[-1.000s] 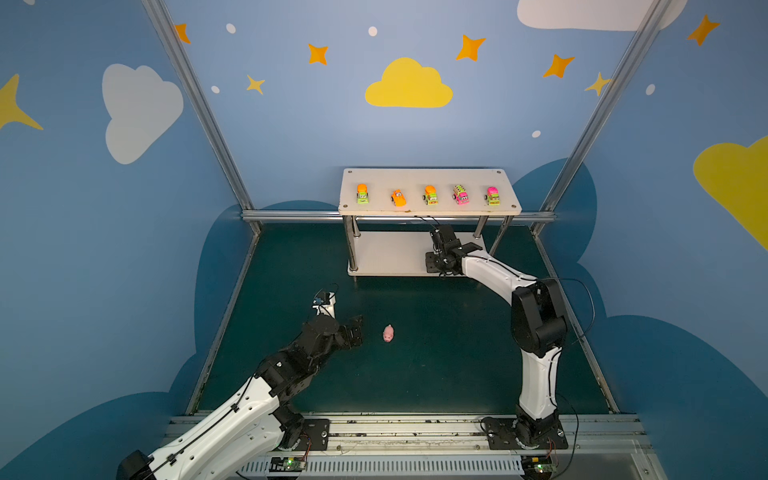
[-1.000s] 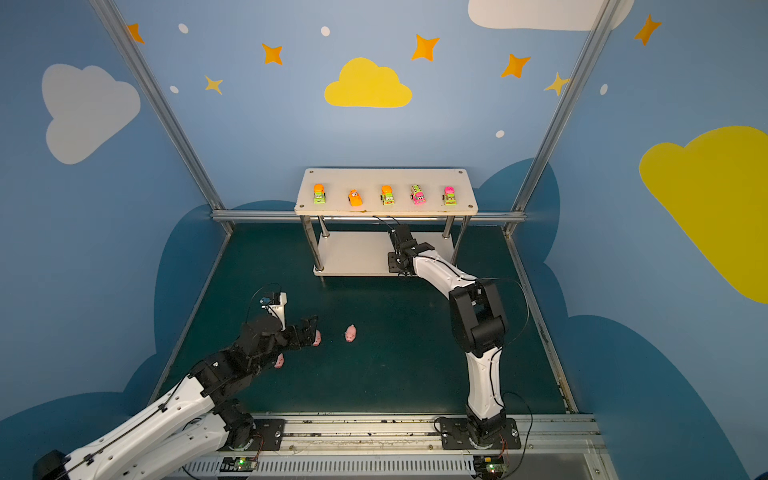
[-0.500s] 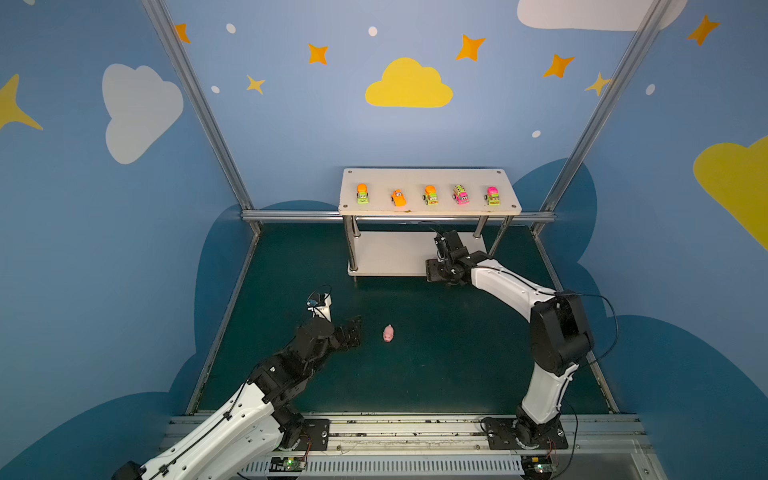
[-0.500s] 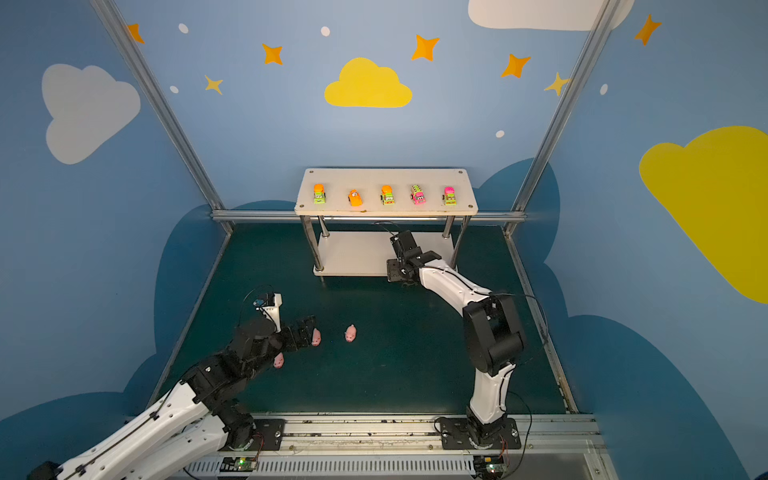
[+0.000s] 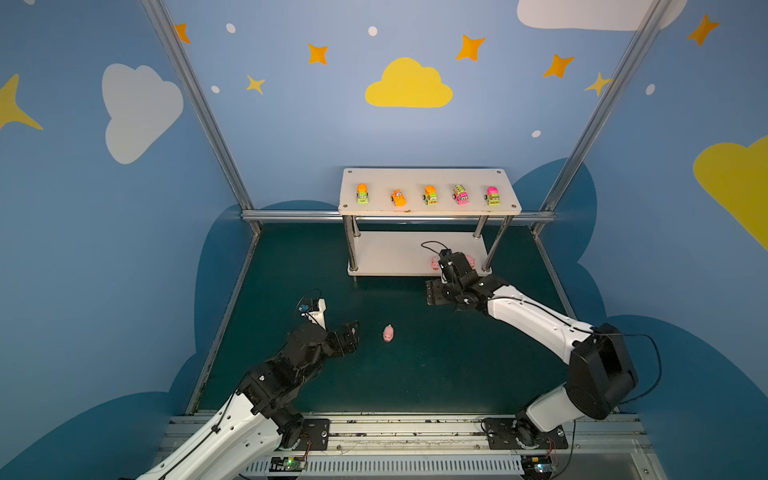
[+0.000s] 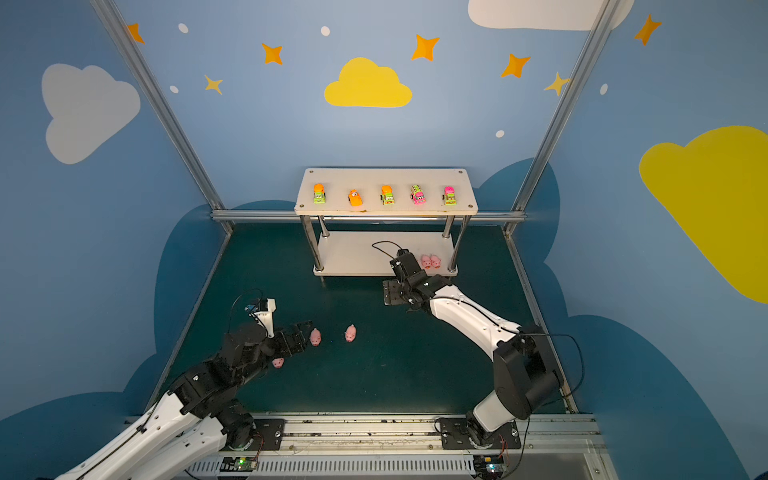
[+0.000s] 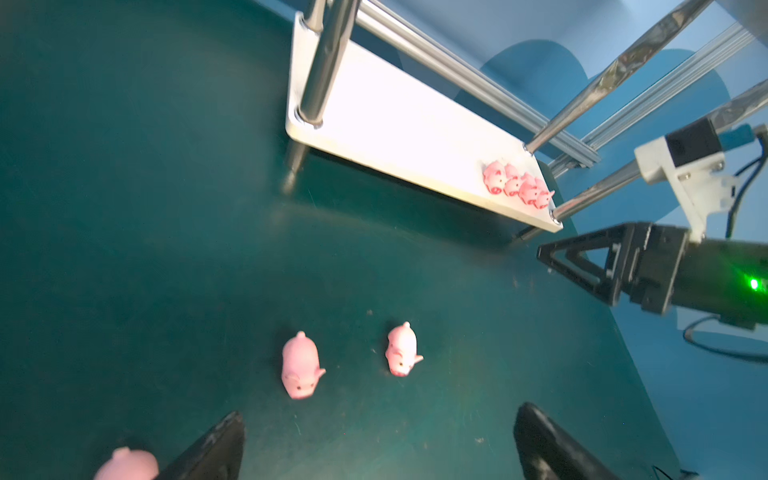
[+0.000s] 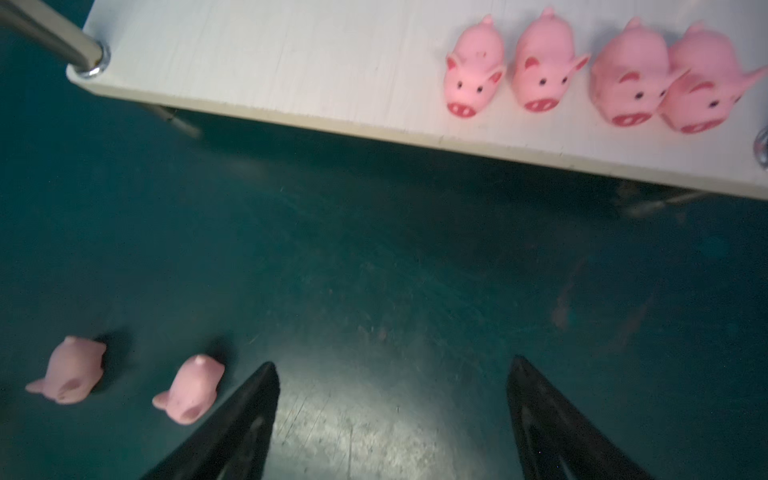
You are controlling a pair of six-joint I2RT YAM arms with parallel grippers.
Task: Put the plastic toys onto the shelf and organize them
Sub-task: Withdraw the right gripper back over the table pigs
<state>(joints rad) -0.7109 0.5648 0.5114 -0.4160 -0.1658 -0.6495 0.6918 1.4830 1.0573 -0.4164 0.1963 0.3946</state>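
Note:
The white shelf [image 5: 428,176] [image 6: 386,176] stands at the back with several toy vehicles [image 5: 430,195] [image 6: 387,195] in a row on its top board. Several pink pigs [image 8: 544,66] [image 7: 517,187] [image 6: 430,261] stand side by side at the right end of the lower board. Three pigs lie on the green floor [image 6: 350,333] [image 6: 315,336] [image 6: 277,363]. My left gripper [image 7: 382,411] [image 6: 305,332] is open just short of the middle pig [image 7: 301,365]. My right gripper [image 8: 393,363] [image 5: 429,293] is open and empty over the floor in front of the lower board.
Shiny posts [image 7: 328,62] join the shelf's boards at the corners. A metal rail [image 5: 291,215] runs behind the shelf, and blue walls close the cell on three sides. The arms' base rail [image 5: 395,432] lies along the front edge.
My right gripper has opened and drawn back out of the shelf's lower tier to the floor in front of it. My left gripper has hardly moved.

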